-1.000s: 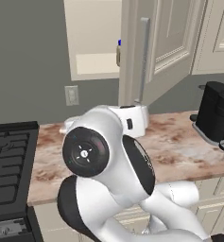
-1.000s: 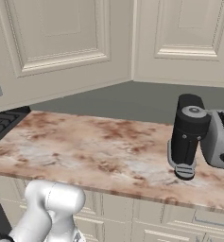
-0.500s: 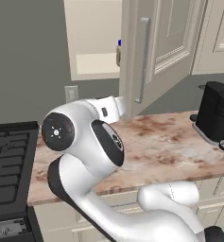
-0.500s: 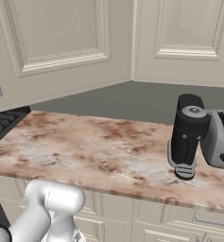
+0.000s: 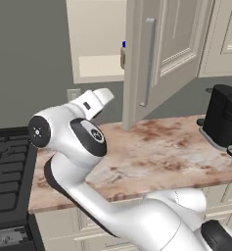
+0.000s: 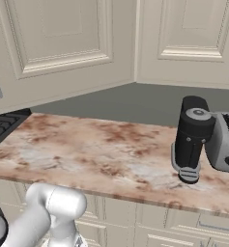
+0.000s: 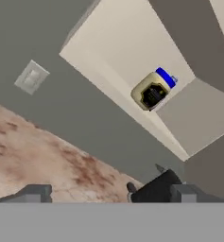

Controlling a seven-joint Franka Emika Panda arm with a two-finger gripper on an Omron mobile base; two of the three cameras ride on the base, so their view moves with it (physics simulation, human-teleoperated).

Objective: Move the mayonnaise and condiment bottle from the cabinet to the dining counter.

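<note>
i am operating in a home kitchen: cream panelled wall cabinet (image 5: 171,44) with one door open, a marbled stone counter (image 6: 87,154) over cream drawers, a black stove (image 5: 5,166), a coffee machine (image 6: 192,137), a toaster (image 6: 225,142) and a wall outlet (image 7: 32,77).

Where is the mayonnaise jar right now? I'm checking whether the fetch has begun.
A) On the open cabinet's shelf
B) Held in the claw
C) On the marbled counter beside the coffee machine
A: the mayonnaise jar stands on the cabinet shelf, apart from the open claw.
</note>
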